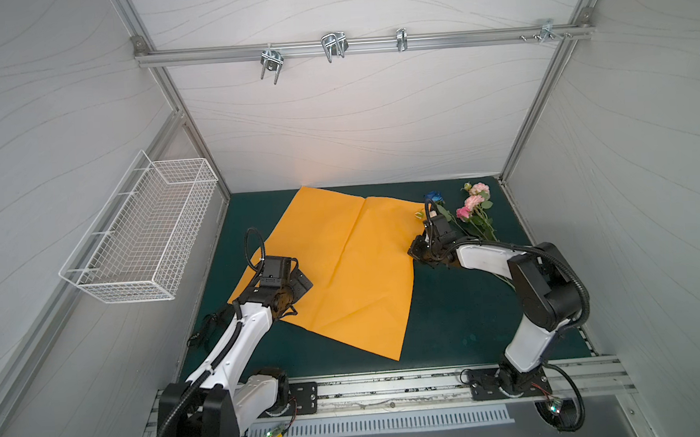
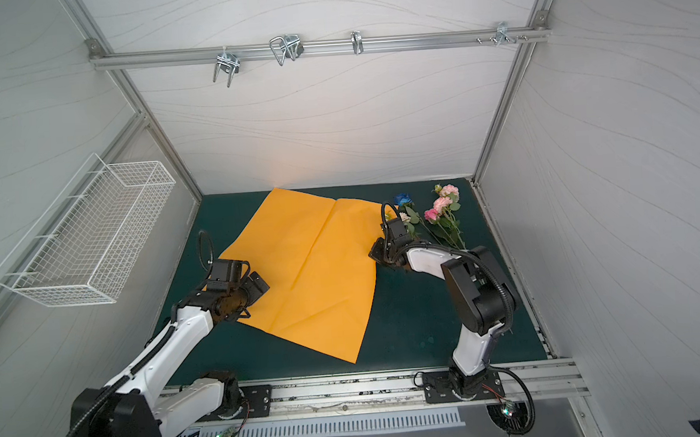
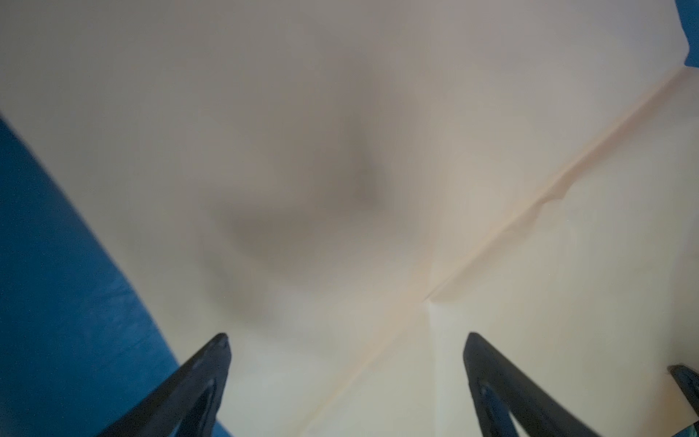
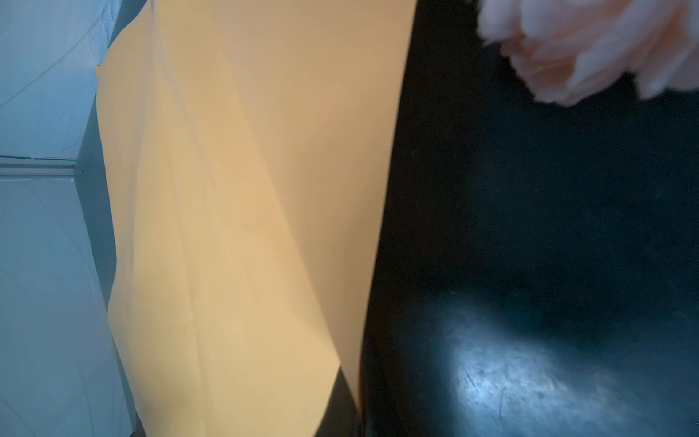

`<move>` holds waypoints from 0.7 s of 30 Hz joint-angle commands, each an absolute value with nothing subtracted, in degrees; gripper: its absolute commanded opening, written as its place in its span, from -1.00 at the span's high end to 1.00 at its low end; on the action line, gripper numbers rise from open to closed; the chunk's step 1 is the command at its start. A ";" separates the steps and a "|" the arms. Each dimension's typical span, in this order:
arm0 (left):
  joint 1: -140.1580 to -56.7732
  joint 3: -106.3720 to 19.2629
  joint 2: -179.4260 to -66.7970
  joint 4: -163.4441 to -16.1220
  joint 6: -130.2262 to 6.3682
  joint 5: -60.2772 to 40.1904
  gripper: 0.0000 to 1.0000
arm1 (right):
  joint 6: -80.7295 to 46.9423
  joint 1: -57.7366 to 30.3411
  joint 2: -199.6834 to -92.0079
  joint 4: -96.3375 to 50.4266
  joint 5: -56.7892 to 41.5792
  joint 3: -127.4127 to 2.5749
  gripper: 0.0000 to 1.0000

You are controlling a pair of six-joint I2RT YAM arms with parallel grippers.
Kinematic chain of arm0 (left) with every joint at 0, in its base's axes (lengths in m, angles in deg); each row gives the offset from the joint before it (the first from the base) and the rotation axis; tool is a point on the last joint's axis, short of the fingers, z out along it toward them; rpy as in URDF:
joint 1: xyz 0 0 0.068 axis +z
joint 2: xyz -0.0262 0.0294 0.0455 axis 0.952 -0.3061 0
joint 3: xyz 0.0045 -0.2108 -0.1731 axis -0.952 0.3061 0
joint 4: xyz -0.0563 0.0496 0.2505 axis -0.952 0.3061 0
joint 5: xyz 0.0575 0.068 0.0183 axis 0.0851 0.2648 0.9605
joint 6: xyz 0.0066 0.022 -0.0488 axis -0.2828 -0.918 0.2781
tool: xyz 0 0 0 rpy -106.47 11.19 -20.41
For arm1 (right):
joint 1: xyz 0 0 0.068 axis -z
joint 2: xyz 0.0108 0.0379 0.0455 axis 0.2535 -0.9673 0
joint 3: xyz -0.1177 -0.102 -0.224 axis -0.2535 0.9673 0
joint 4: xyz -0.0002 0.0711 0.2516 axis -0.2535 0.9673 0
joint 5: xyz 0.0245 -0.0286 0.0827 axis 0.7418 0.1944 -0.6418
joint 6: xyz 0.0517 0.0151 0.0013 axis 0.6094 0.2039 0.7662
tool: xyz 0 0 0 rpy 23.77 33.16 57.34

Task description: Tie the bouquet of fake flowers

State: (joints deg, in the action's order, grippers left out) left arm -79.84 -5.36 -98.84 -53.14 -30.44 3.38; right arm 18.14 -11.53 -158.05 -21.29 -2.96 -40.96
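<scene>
Pinching the orange paper (image 1: 343,270) by its right edge, the right gripper (image 1: 416,253) adjoins the bouquet (image 1: 475,212). The left gripper (image 3: 346,336) gapes wide over the left edge; the front-right mat (image 1: 463,325) lies bare.

In both top views the plain orange wrapping paper (image 1: 343,270), crossed by faint fold creases, lies mid-scene on the dark green tabletop (image 1: 463,321); toward 2 o'clock the bouquet of fake flowers (image 1: 473,202) shows pink and peach blooms, one blue rose (image 1: 434,197), green leaves and green stems. At 9 o'clock a white wire basket (image 1: 145,236) with a square grid hangs on pale grey walls (image 1: 354,115) streaked with thin wavy lines. The left arm (image 1: 242,330) and right arm (image 1: 484,257) are white with black joints and black cables.
</scene>
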 commanded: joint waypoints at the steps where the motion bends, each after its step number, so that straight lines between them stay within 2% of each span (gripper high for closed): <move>1: -80.00 -3.81 -93.34 -46.65 -22.58 7.98 -0.98 | 19.20 -11.19 -158.81 -22.70 -3.84 -39.93 1.00; 6: -79.73 0.54 -90.17 -48.27 -19.07 6.99 -0.98 | 18.59 -11.26 -158.77 -22.50 -4.37 -39.88 1.00; 11: -79.73 5.28 -93.73 -56.82 -16.02 0.24 -0.98 | 17.58 -11.19 -158.43 -21.42 -4.29 -39.92 1.00; 14: -79.74 6.12 -96.07 -61.03 -16.83 0.34 -0.97 | 17.00 -11.23 -158.32 -20.70 -4.36 -39.75 1.00; 16: -79.53 5.93 -97.35 -63.04 -17.90 1.88 -0.88 | 16.67 -11.24 -158.15 -20.44 -4.81 -39.49 1.00; 21: -79.03 3.17 -101.94 -70.01 -22.79 4.16 -0.49 | 15.68 -11.16 -156.71 -19.18 -3.74 -38.40 1.00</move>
